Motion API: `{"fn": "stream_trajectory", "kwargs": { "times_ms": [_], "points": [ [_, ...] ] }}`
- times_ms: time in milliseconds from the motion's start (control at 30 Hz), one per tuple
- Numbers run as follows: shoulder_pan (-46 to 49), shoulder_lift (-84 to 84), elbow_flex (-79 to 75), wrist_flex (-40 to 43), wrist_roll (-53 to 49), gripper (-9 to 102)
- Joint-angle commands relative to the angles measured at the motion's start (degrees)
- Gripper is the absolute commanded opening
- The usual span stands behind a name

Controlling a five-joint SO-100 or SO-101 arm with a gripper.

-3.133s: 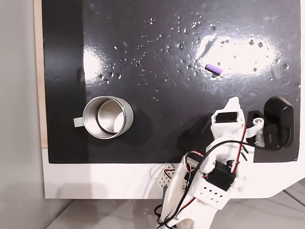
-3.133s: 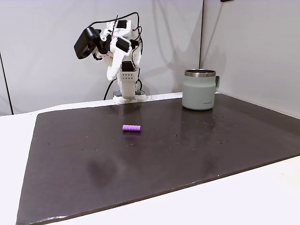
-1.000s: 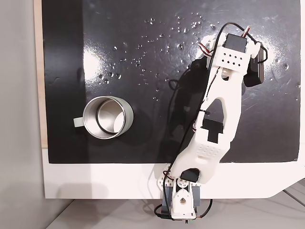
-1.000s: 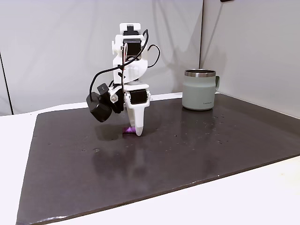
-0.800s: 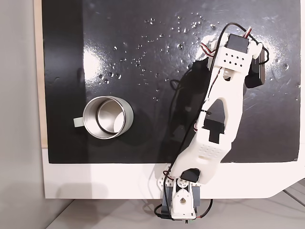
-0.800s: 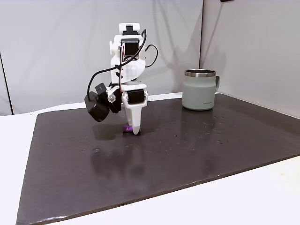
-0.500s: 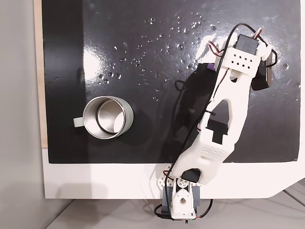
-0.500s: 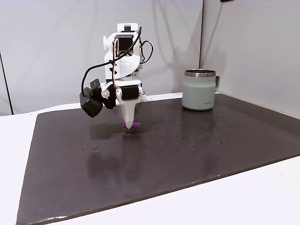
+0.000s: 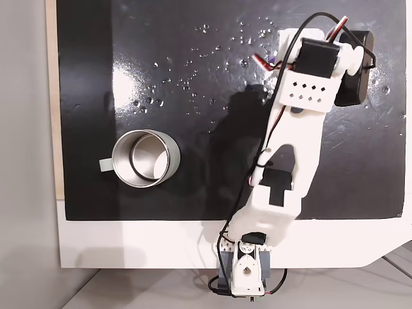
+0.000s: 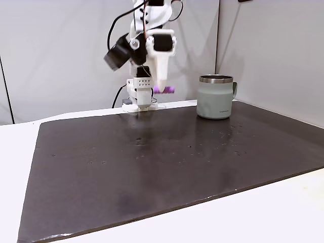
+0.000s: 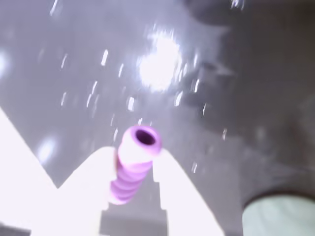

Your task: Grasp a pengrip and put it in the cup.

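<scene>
Pengrip: a small light-purple ribbed cylinder [image 11: 134, 169] is seen in the wrist view, pinched between two white fingers, with its hollow end turned toward the camera. In a fixed view from the side it [image 10: 164, 90] is seen as a purple stub at the finger tips, raised well above the mat.

Gripper: the gripper [image 10: 162, 87] is clamped on the pengrip, pointing downward from the raised arm. In the wrist view the gripper [image 11: 132, 184] is shown with one finger [image 11: 96, 189] pressed against each side of the cylinder.

Cup: a round metal mug [image 9: 146, 158] is seen from above, upright on the left part of the mat, with a pale handle tab on its left side and a shiny inside. In the side view the cup [image 10: 215, 97] stands at the far right of the mat, pale green on the outside with a silver rim. It is set well apart from the gripper, to the right of it in this view.

Arm: the white arm [image 9: 293, 135] is stretched from its base at the near edge across the right part of the mat in the view from above.

Mat: a dark glossy sheet [image 10: 177, 167] with glare specks is laid on a white table [image 9: 129, 244].
</scene>
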Motion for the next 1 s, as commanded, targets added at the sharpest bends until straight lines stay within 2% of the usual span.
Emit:
{"fn": "stream_trajectory", "kwargs": {
  "times_ms": [0,200,433,767,967],
  "points": [
    [-6.06,13.71,4.48,0.53,0.97,0],
    [-19.07,28.56,20.92,0.53,1.93,0],
    [-31.03,38.23,35.95,0.53,1.67,0],
    [-43.59,40.96,41.75,0.44,1.41,0],
    [-46.85,40.34,42.98,0.35,1.85,0]
  ]
}}
